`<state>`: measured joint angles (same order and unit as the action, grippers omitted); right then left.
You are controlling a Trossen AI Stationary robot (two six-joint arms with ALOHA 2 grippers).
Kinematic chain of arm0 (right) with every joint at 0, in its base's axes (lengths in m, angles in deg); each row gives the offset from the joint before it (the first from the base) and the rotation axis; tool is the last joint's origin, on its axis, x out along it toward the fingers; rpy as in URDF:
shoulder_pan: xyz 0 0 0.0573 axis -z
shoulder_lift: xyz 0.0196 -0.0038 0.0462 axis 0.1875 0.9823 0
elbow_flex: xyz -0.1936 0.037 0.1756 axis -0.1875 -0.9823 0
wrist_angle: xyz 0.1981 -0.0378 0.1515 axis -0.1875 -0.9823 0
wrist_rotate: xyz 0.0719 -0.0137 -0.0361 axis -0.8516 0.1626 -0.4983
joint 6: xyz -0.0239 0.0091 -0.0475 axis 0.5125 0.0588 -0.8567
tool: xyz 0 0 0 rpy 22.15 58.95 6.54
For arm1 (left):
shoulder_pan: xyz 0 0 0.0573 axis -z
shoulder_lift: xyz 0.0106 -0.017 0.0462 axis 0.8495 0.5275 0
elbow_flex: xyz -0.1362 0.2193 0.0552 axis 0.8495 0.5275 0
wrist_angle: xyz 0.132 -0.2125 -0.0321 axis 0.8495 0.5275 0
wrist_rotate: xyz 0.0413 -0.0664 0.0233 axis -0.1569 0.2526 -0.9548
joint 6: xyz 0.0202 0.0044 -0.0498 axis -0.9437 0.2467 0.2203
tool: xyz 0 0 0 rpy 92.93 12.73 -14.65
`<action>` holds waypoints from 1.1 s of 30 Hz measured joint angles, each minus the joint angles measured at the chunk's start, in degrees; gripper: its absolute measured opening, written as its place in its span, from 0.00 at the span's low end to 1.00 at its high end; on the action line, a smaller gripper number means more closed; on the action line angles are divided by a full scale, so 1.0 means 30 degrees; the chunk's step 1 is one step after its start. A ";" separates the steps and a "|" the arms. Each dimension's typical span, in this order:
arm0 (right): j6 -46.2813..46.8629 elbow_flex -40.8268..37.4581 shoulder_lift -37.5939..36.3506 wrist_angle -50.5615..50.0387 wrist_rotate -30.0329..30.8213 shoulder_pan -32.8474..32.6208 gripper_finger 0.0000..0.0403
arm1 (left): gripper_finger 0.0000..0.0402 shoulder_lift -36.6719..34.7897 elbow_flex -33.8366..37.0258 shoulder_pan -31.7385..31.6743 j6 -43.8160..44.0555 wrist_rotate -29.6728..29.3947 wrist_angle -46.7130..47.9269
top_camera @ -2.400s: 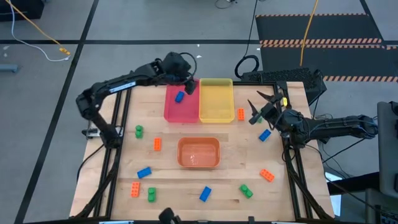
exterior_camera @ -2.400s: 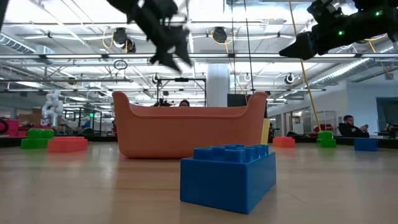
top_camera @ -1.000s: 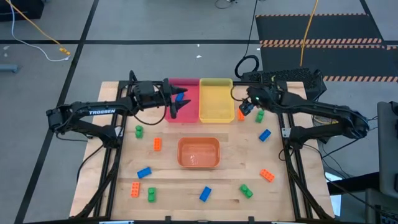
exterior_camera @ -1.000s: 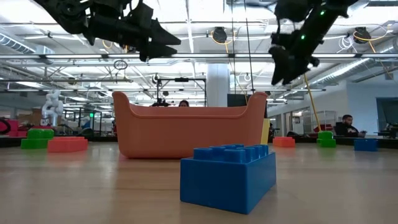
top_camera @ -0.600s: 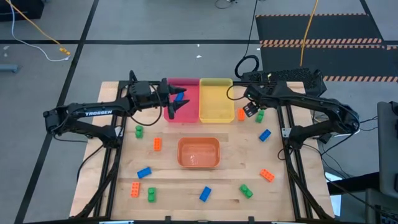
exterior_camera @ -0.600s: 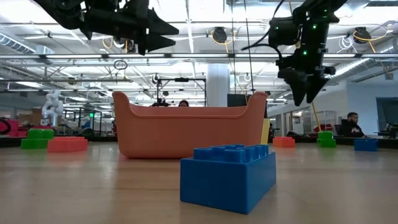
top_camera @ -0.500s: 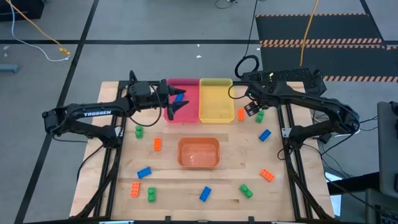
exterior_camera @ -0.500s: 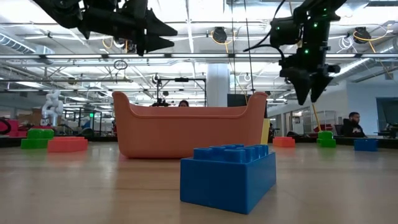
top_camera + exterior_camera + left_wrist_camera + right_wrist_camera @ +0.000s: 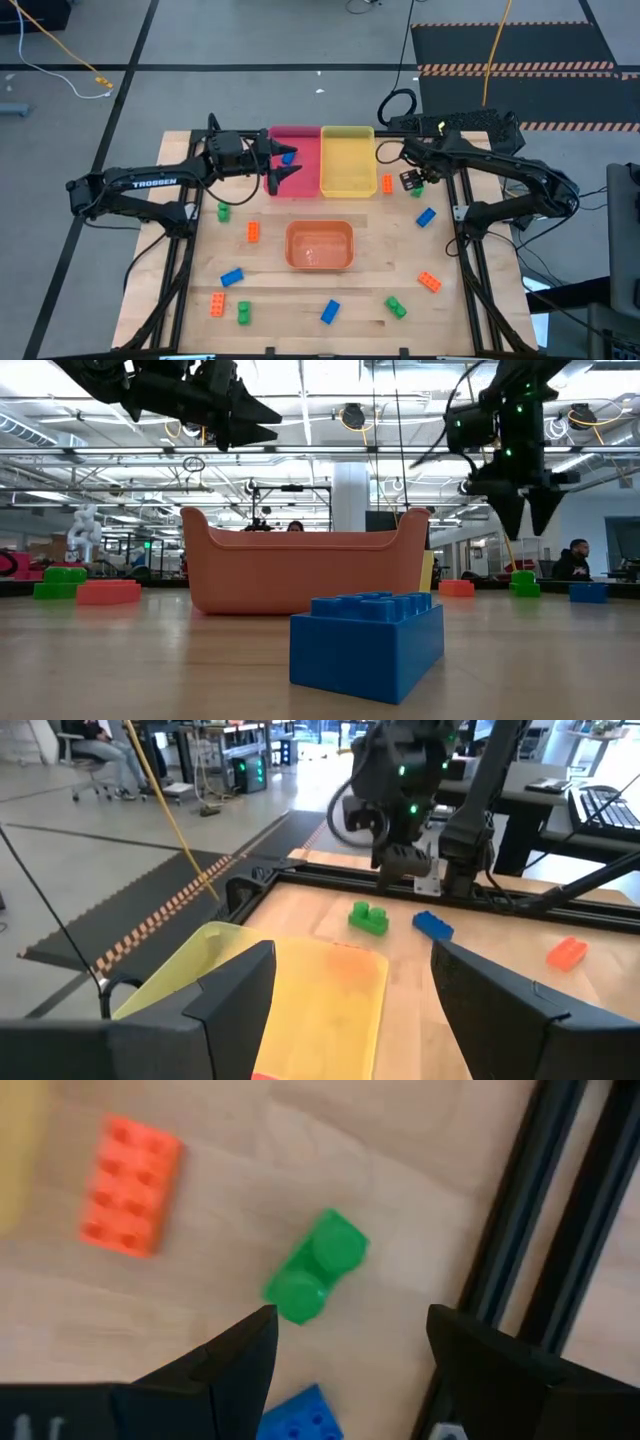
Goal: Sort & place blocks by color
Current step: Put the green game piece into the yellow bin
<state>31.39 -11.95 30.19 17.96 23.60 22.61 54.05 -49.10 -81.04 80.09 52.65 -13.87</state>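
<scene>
Directly below the right gripper (image 9: 345,1355), jaws wide and empty: small green two-stud block (image 9: 315,1266), lying flat on the table. Left gripper (image 9: 278,168) likewise wide, empty, over the pink tray (image 9: 300,180).

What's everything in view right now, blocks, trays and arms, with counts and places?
Blue blocks: four; one in the pink tray, one on the table's right side, two near the front.
Green blocks: four; one under the right gripper, one left, two at the front.
Orange blocks: four; one beside the yellow tray, one left of the orange tray, two at the front.
Trays: three; pink and yellow side by side at the back, orange in the middle.
Table: one, wooden.
Left gripper: open, empty, over the pink tray.
Right gripper: open, empty, above a green block.
</scene>
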 joint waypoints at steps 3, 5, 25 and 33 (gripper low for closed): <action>0.0310 -0.0941 0.0185 0.0448 -0.0011 0.0002 0.63 | 0.67 0.0002 0.0000 0.0000 0.0000 0.0000 -0.0021; 0.0364 -0.1555 0.0348 0.1409 -0.0083 0.0002 0.63 | 0.67 0.0002 0.0000 0.0000 0.0000 0.0000 -0.0017; -0.1718 -0.4073 0.2704 0.6648 -0.0414 0.1673 0.56 | 0.67 0.0003 0.0000 -0.0001 -0.0022 -0.0015 -0.0039; -0.2815 -0.4073 0.2873 0.7292 0.0129 0.1715 0.32 | 0.67 0.0009 0.0000 -0.0006 -0.0029 -0.0015 -0.0039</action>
<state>22.94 -24.17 38.81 39.84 23.99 27.76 54.08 -49.10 -81.05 80.01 52.60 -13.99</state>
